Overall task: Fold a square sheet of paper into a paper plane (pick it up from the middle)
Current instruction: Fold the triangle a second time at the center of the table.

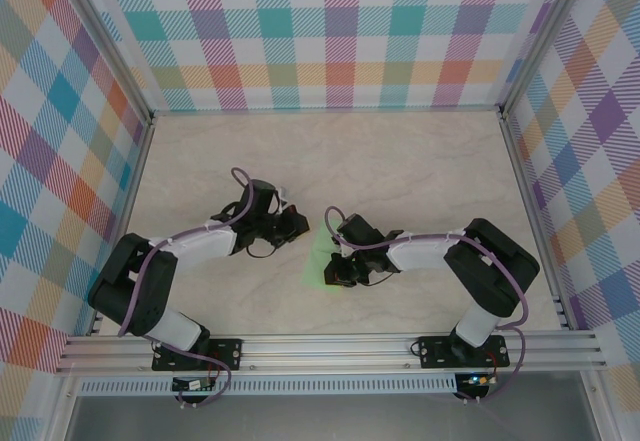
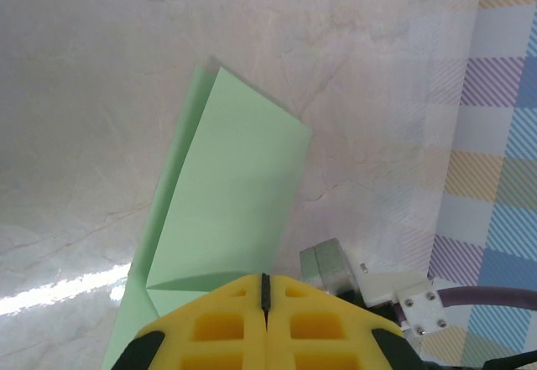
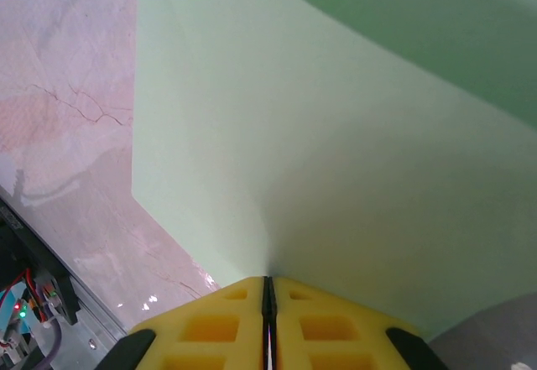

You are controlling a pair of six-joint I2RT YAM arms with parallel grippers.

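R jaws clenched on edge of sheet of paper (image 3: 319,152), which bows up just ahead of them, prob. to carry a flap over. L jaws shut, empty or not unclear; tips near folded part, above worktop (image 2: 84,93), not pinning it.

High camera looks down; wrist cameras closely share paper (image 2: 226,185).

Pale green paper (image 2: 226,194), marbled beige table (image 1: 400,161), plaid walls (image 1: 340,31)

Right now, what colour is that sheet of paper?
The sheet of paper is pale mint green, unmarked; left wrist view shows it best.
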